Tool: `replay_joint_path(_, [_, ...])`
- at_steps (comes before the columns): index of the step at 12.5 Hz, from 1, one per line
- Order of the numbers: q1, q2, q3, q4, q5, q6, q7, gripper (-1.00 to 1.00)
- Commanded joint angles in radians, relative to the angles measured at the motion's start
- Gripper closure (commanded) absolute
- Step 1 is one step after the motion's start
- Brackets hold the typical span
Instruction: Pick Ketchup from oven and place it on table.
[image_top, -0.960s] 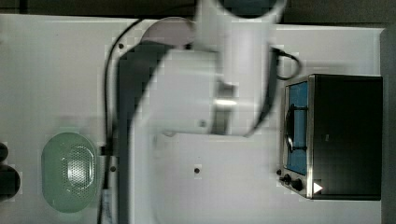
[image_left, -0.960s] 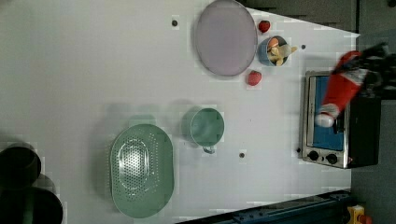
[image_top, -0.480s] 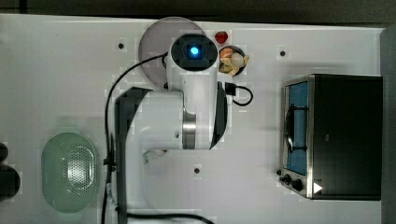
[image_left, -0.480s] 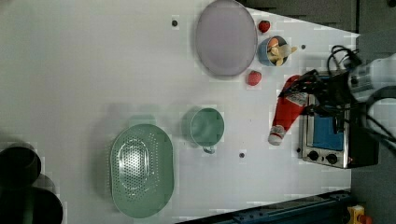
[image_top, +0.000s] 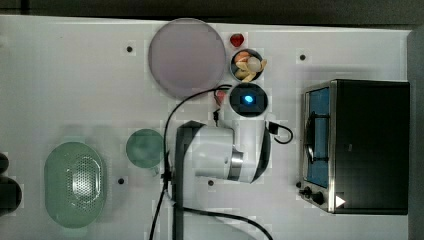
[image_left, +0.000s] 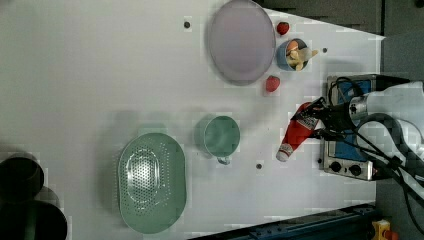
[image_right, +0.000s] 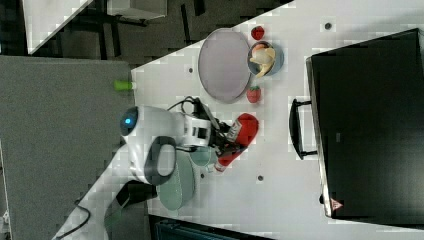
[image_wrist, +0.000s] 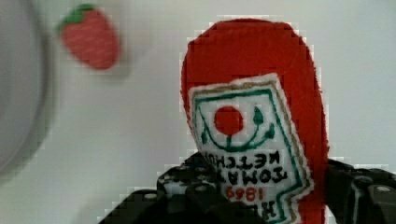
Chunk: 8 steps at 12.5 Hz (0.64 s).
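Ketchup bottle clamped in the gripper, out over the tabletop beside the oven.

Nearest the wrist camera, the gripper (image_wrist: 261, 196) closes its dark jaws on the lower body of the Ketchup (image_wrist: 254, 126), whose white label faces the lens upside down; beyond it a strawberry (image_wrist: 91, 37) lies on the white surface. In the left view the gripper (image_left: 320, 120) holds the bottle's (image_left: 296, 132) red base end, the bottle slanting with its white cap lowest, toward the tabletop (image_left: 100, 75), just to the left view's left of the oven (image_left: 350, 150). Whether the cap touches the surface cannot be told. Farther off in the left view sit a green mug (image_left: 220, 137), a green colander (image_left: 150, 182), a grey plate (image_left: 242, 42) and a small bowl (image_left: 292, 54).
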Motion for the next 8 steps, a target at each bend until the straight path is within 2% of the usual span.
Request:
replay_joint_path(1, [0.027,0.023,0.01,-0.01,-0.004,0.149,0.01,-0.27])
replay_joint_path(2, [0.027,0.042,0.01,-0.015,-0.004,0.179,0.01,-0.34])
replay_joint_path(5, [0.028,0.073,0.013,-0.007,-0.002,0.209,0.021,-1.0])
replay_joint_path(8, [0.031,-0.002,0.014,0.025,-0.003,0.191,0.03,-1.0])
